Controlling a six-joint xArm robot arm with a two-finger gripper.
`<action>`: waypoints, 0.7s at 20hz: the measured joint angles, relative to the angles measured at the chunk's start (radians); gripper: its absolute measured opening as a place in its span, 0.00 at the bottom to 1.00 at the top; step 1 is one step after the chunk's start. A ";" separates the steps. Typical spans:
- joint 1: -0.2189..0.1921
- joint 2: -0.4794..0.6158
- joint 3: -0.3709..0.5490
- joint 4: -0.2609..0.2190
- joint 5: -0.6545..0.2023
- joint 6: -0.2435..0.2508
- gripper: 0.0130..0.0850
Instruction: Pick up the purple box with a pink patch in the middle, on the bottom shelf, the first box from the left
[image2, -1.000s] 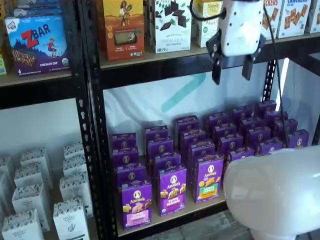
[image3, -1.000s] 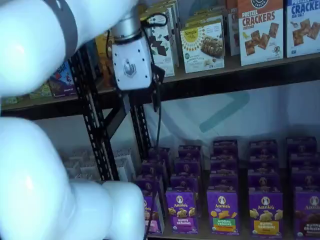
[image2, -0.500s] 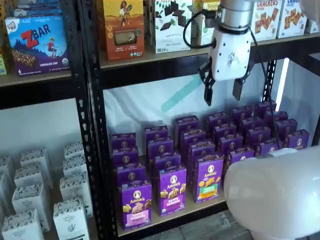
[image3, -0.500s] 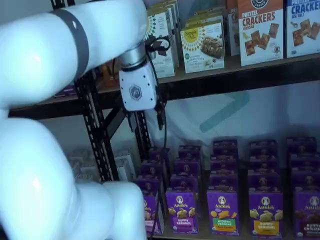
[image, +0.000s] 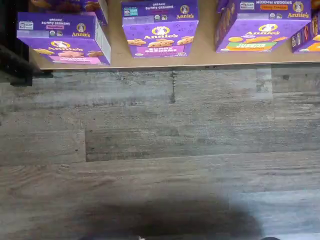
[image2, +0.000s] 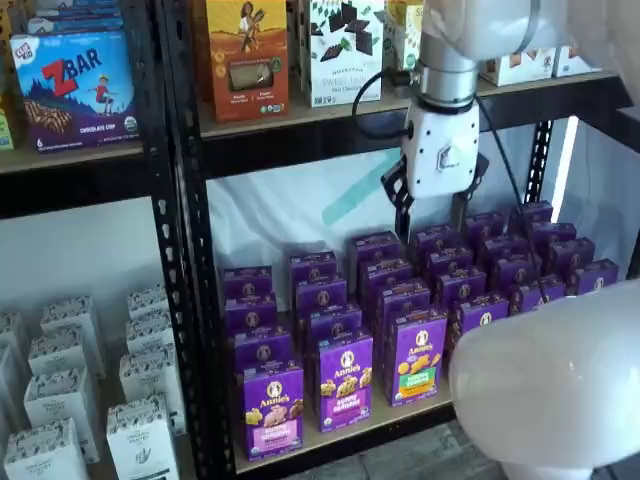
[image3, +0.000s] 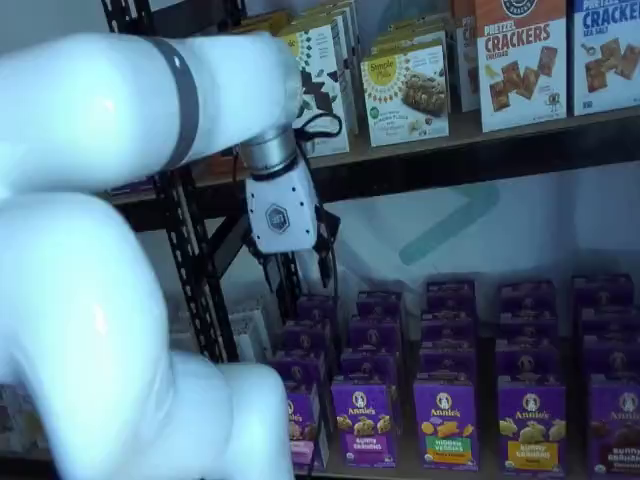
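Note:
The purple box (image2: 273, 410) with the pink band stands at the front left of the bottom shelf (image2: 400, 418). It also shows in the wrist view (image: 62, 37), at the shelf's front edge (image: 205, 57). In a shelf view it is half hidden behind my arm (image3: 303, 435). My gripper (image2: 430, 226) hangs fingers down above the back rows of purple cartons, well above and to the right of the box. A gap shows between its two black fingers and nothing is in them. It also shows in a shelf view (image3: 296, 268), close to the rack upright.
Next to the box stand a violet-band carton (image2: 345, 385) and a green-band carton (image2: 418, 370), with several rows behind. A black upright (image2: 185, 300) separates white cartons (image2: 60, 400) at left. My arm's white link (image2: 550, 380) covers the lower right. Grey plank floor (image: 160, 150) lies below.
The gripper has come down and to the left, from the upper shelf's edge to just above the back rows of purple cartons. The boxes have not moved.

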 joint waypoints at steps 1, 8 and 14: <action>0.006 0.012 0.008 -0.005 -0.020 0.008 1.00; 0.052 0.104 0.063 -0.038 -0.175 0.071 1.00; 0.073 0.216 0.080 -0.060 -0.286 0.109 1.00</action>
